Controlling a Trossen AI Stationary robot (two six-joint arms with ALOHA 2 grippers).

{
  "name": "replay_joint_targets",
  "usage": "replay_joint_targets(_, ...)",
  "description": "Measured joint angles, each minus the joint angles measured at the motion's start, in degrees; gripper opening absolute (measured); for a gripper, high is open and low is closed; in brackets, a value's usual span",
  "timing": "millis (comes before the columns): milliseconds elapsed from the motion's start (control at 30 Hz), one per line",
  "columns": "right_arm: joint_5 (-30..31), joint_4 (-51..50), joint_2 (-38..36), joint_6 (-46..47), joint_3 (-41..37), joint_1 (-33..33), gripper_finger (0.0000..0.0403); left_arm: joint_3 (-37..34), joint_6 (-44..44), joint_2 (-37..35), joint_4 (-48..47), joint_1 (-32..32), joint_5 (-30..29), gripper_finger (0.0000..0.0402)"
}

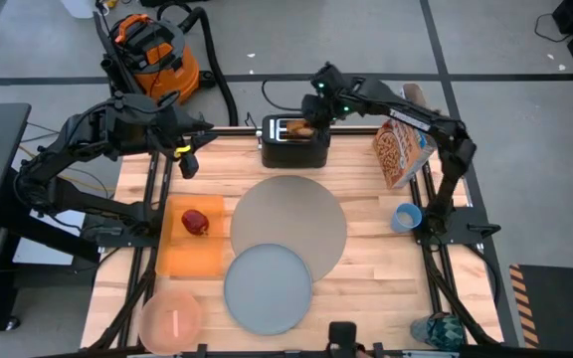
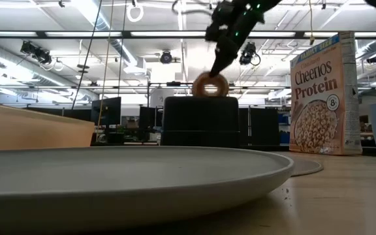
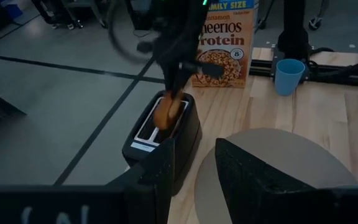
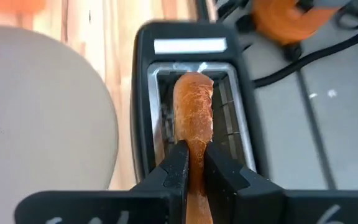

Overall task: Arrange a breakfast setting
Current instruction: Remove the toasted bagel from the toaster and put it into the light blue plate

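Plate [image 2: 129,171] foremost; right gripper's [image 4: 192,168] fingers clamped on round toasted bread [image 4: 193,109], seemingly half-risen from black toaster [image 4: 143,112]: you next lift clear toward the plate; left gripper [image 1: 186,159] waits, fingers apart.

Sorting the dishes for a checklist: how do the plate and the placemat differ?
The placemat is larger and warm grey; the plate is smaller and grey-blue. The placemat lies at the table's middle, near the toaster; the plate lies toward the front edge, overlapping the placemat's rim. Both are round, with nothing on them.

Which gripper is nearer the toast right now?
Right. The right gripper is shut on the toast above the toaster; the left gripper waits off to the toaster's side.
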Motion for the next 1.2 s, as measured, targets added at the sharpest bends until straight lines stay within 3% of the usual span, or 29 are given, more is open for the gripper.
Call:
replay_joint_targets(300,0.46,1.64,-9.21,3.42,0.07,7.28,0.0044,0.00,-0.96,0.00,0.64,0.00,0.02,0.0125)
replay_joint_targets(600,0.42,1.85,-12.53,6.03,0.07,25.24,0.0043,-3.66,-12.72,-0.19,-0.75,-2.46,1.16,0.0125)
replay_joint_targets(700,1.00,1.83,-12.53,6.06,0.07,32.17,0.0043,-6.12,-17.46,-0.48,-0.93,-5.55,3.09,0.0125)
replay_joint_targets(833,6.85,2.39,-11.19,6.22,-0.02,40.97,0.0043,-8.51,-23.50,-0.35,-1.08,-11.06,3.45,0.0125)
replay_joint_targets(1067,12.78,2.79,-2.99,6.04,-0.02,51.83,0.0043,-10.68,-31.43,-0.42,-1.68,-24.11,3.30,0.0125)
replay_joint_targets(1200,22.31,4.92,3.71,5.93,-0.04,57.64,0.0041,-11.17,-34.97,-0.31,-2.74,-32.91,2.63,0.0125)
